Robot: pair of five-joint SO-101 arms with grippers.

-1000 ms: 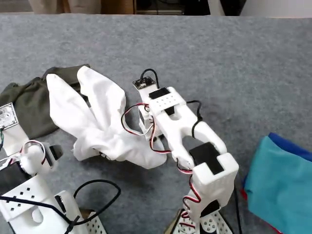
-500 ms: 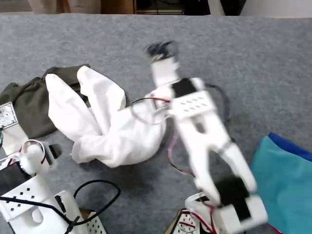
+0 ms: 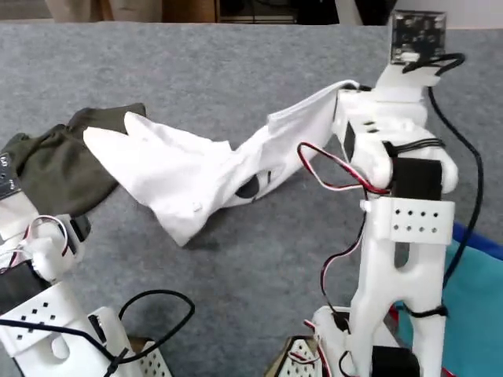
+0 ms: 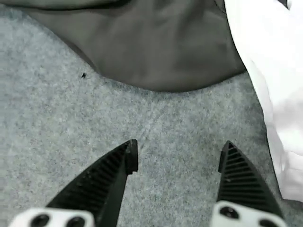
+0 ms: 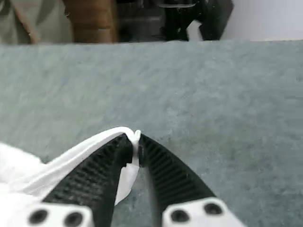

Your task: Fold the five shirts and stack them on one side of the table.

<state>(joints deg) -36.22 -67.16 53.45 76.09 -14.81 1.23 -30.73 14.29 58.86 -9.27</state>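
Right gripper (image 5: 137, 139) clamps white shirt (image 3: 189, 169) hem, your arm standing upright, well apart from green shirt (image 3: 55, 165); left gripper (image 4: 179, 153) agape just beside it.

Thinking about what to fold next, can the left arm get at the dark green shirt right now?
Probably yes. The left gripper hangs open over bare table just short of the dark green shirt, nothing between them.

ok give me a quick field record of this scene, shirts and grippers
right gripper: shut on an edge of the white shirt, held above the table
white shirt: stretched from that grip down to the table, other end by the olive shirt
left gripper: open, over bare table beside the olive shirt
teal shirt: on the table, apart from both
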